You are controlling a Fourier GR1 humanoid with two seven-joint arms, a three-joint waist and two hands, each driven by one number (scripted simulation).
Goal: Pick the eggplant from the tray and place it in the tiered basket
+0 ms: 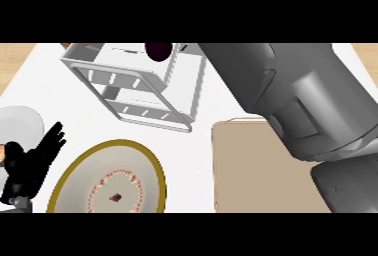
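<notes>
The dark purple eggplant (157, 50) shows at the picture's top edge, inside the upper part of the white tiered basket (140, 95); only part of it is visible. My right forearm (295, 95) stretches from the lower right up to the basket's top right corner, and its hand lies beyond the top edge. The beige tray (244, 170) lies under that forearm, with nothing showing on its visible part. At the left edge my left hand (33, 167) rests open, fingers straight and pointing up.
A round plate with a gold rim (74, 172) lies at the lower middle, between my left hand and the tray. A white dish (18, 122) sits at the far left, with a small orange thing (3, 151) below it.
</notes>
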